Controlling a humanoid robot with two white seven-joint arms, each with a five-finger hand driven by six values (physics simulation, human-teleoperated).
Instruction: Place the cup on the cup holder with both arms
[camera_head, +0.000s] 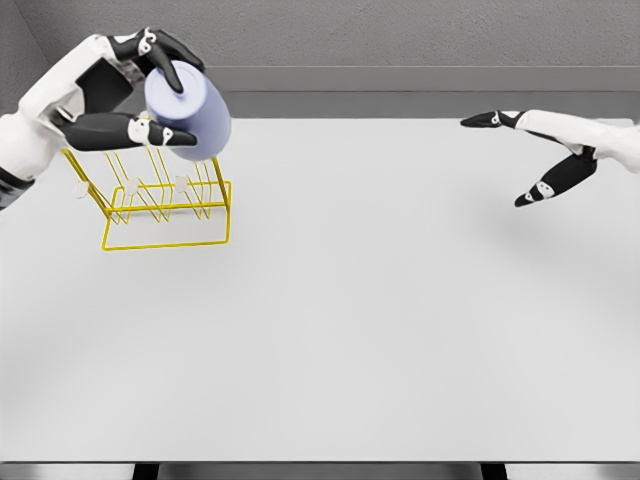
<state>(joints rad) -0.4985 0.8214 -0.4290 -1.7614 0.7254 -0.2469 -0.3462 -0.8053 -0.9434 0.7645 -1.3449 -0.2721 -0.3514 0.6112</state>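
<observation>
Cup (190, 110) first: one pale lavender-blue cup, tipped on its side, sits in my left hand (135, 90) at the upper left of the head view. The dark fingers (125, 130) are curled round it, one lot lying over the top of its base end and a thick one pressing along the underside. I can read no brand, label or writing on it; the wall is plain. It hangs in the air right above the cup holder (165, 210), overlapping the upper prongs in my view, though I cannot tell whether it touches them. I count one holder, a yellow wire rack with a rectangular base frame and several slanted prongs, some tipped with small white caps. It stands on the table (350, 330), a broad, plain, light grey surface with a dark edge along the bottom of the picture. Behind the table runs a grey wall with a darker band at its foot. My right hand (545, 150) hovers at the far right, well apart from the rack, fingers spread and holding nothing.
</observation>
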